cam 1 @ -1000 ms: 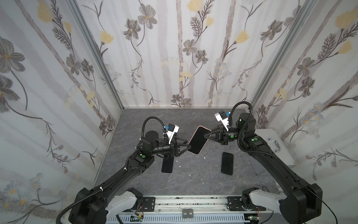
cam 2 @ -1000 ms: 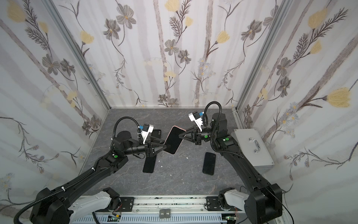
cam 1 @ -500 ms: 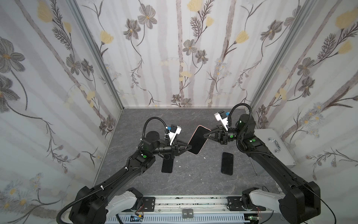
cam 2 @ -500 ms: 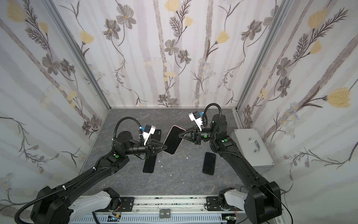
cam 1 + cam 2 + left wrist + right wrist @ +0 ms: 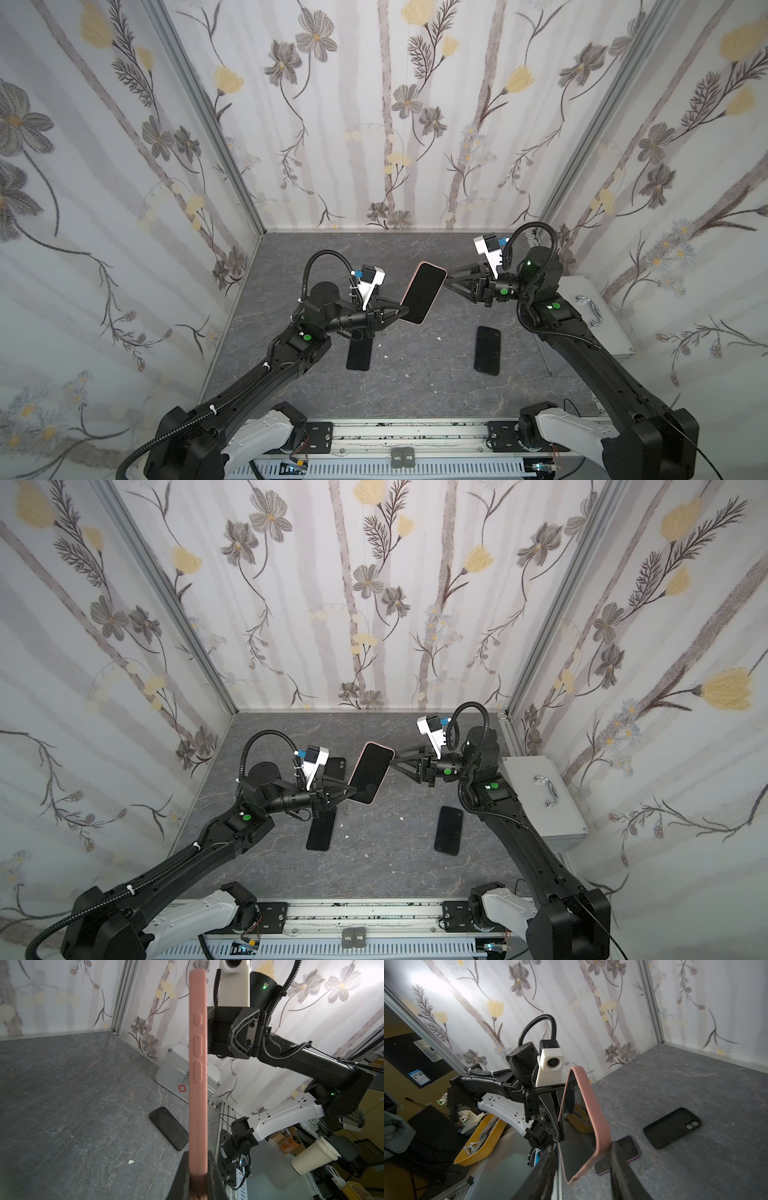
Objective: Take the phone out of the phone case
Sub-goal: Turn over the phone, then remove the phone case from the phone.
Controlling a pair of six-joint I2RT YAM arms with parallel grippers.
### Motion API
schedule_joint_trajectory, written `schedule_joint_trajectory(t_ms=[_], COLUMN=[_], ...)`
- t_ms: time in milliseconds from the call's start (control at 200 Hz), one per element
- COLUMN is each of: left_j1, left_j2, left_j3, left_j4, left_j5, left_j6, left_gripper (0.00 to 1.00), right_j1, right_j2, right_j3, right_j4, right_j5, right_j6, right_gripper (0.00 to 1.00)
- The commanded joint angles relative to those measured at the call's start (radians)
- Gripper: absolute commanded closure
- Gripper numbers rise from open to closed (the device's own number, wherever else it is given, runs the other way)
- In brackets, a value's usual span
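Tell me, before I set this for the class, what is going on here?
Two robot arms are working on a phone in a pink case, held up above the grey table. The left gripper is shut on its lower end. The right gripper stands open around the upper end, its fingers either side. The phone is not yet out. Two dark phones and an empty black case lie on the table.

Black arms (image 5: 266, 374), white wrist cameras (image 5: 486, 245), ribbed cables, green lights.
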Motion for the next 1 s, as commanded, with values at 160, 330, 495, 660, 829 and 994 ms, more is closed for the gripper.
schedule_joint_trajectory(t_ms=[160,330,495,660,829,994], left_j1=[-0.004,-0.012,-0.018,-0.018,-0.022,-0.026], left_j2=[0.015,0.039,0.066,0.056,0.035,0.010], left_j3=[0.112,0.200,0.258,0.254,0.243,0.243], left_j4=[-0.242,-0.418,-0.489,-0.494,-0.495,-0.494], left_j5=[-0.051,-0.011,0.022,-0.017,-0.012,-0.018], left_j6=[0.229,0.407,0.466,0.498,0.571,0.620], left_gripper=[1.00,1.00,1.00,1.00,1.00,1.00], right_j1=[-0.003,0.011,0.037,0.078,0.082,0.099], right_j2=[-0.044,-0.004,0.039,0.060,0.089,0.102], right_j3=[0.075,0.159,0.192,0.204,0.210,0.207], right_j4=[-0.160,-0.283,-0.317,-0.306,-0.293,-0.300], right_j5=[0.154,0.087,0.010,-0.003,-0.056,-0.077], right_j6=[-0.200,-0.285,-0.287,-0.263,-0.217,-0.204], right_gripper=[0.50,0.50,0.50,0.50,0.56,0.60])
